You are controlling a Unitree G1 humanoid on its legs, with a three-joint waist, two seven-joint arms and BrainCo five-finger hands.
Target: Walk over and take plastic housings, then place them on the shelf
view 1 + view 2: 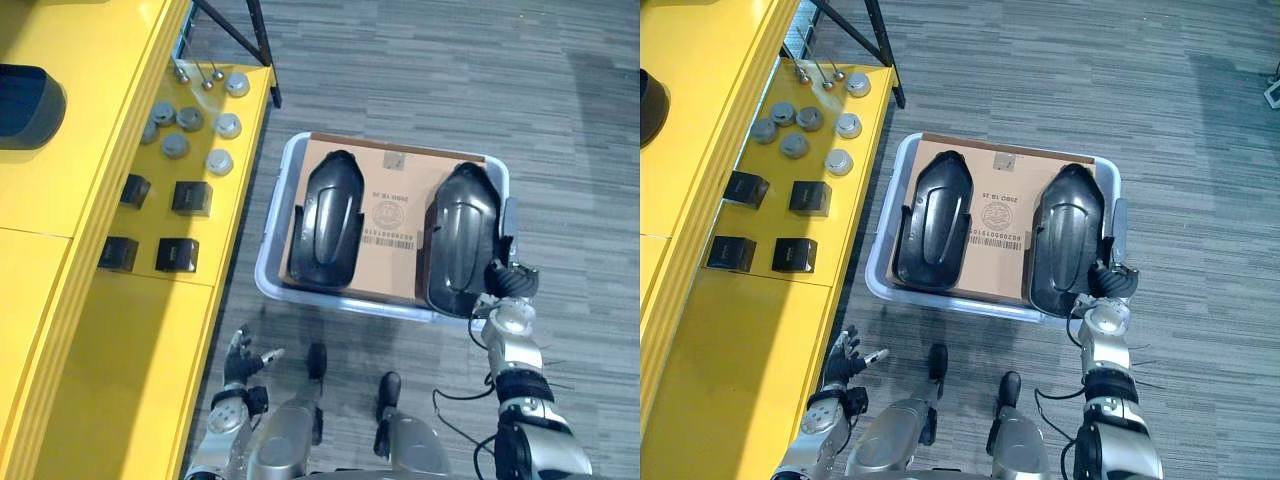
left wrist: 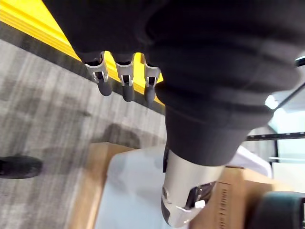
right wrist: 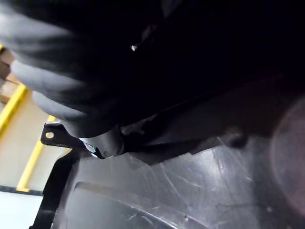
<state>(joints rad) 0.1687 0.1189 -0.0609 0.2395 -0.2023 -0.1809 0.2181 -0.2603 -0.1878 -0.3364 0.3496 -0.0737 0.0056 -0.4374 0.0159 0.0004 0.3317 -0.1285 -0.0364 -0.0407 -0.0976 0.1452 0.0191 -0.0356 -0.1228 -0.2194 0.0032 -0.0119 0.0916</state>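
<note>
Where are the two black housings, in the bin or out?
In: the left housing and the right housing lie on cardboard inside the bin.

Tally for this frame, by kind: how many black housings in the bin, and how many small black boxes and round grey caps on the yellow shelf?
Black housings in the bin: 2
Small black boxes on the yellow shelf: 4
Round grey caps on the same shelf: 7
Total: 13

Glossy black plastic housings (image 1: 330, 220), scuffed.
</note>
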